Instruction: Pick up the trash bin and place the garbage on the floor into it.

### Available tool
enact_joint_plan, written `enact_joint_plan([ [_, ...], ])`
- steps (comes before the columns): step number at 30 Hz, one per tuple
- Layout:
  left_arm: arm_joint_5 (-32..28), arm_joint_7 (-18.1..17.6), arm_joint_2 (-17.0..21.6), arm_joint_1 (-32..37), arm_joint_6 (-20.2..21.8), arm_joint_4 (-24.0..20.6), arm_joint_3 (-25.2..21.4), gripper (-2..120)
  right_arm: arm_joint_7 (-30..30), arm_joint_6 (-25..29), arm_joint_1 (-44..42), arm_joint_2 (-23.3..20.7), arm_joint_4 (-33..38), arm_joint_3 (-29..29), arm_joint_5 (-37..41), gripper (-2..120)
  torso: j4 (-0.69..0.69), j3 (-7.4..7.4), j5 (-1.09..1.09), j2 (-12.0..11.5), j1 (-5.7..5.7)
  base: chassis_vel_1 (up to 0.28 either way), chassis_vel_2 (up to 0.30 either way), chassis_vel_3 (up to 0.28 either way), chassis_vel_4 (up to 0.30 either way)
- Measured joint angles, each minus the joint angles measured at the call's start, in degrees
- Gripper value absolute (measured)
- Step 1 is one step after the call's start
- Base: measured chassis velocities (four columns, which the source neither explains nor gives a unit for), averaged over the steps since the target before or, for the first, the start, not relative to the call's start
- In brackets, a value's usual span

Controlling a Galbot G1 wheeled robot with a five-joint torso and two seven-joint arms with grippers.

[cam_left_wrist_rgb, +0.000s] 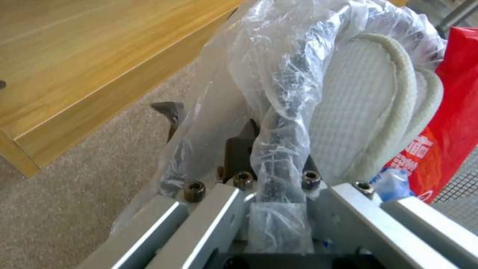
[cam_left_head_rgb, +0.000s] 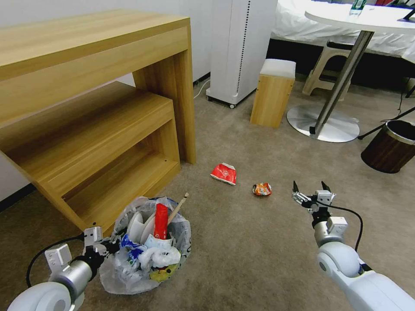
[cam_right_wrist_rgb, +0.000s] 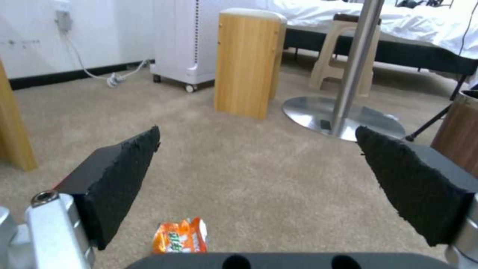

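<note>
The trash bin (cam_left_head_rgb: 145, 255), lined with a crinkly clear bag, sits low at the left, stuffed with white slippers (cam_left_head_rgb: 139, 224), a red wrapper (cam_left_head_rgb: 161, 221) and a wooden stick (cam_left_head_rgb: 178, 208). My left gripper (cam_left_head_rgb: 107, 247) is shut on its rim; the left wrist view shows the gripper (cam_left_wrist_rgb: 249, 149) clamping the bag-wrapped rim (cam_left_wrist_rgb: 281, 123) beside a slipper (cam_left_wrist_rgb: 358, 123). On the beige carpet floor (cam_left_head_rgb: 242, 242) lie a crumpled red wrapper (cam_left_head_rgb: 224, 173) and a small orange wrapper (cam_left_head_rgb: 262, 189). My right gripper (cam_left_head_rgb: 309, 189) hangs open just right of the orange wrapper (cam_right_wrist_rgb: 180, 236), nothing between its pads (cam_right_wrist_rgb: 119, 179).
A wooden shelf unit (cam_left_head_rgb: 108, 108) stands close behind the bin at the left. Farther back are a white appliance (cam_left_head_rgb: 240, 47), a small wooden stool (cam_left_head_rgb: 273, 93) and a round table's metal base (cam_left_head_rgb: 323, 123). A brown wood-grain bin (cam_left_head_rgb: 389, 147) stands at the right.
</note>
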Motion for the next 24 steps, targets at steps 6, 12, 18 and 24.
enact_joint_plan([
  [6,0.19,0.21,0.01,0.37,-0.08,-0.03,-0.09,1,-0.65,-0.41,-0.81,0.14,0.42,0.84,0.01,100,0.01,0.0,0.0,0.0,0.0,0.0,0.0,0.0,0.0],
  [12,0.2,0.24,-0.03,0.42,-0.11,-0.17,-0.13,1,-0.76,-0.48,-0.86,0.42,0.18,0.95,-0.4,100,0.01,0.0,0.0,0.0,0.0,0.0,0.0,0.0,0.0],
  [18,0.05,0.27,-0.05,0.37,-0.44,-0.18,-0.16,1,-0.91,-0.2,-0.93,0.62,-0.05,1.19,-0.81,100,-0.03,0.0,0.0,0.0,0.0,-0.038,-0.037,-0.042,-0.041],
  [24,-0.03,0.14,-0.06,0.23,-0.59,-0.13,-0.21,1,-1.56,-0.22,-0.8,0.86,-0.25,1.41,-0.8,100,0.02,0.0,0.0,0.0,0.0,0.0,0.0,0.0,0.0],
])
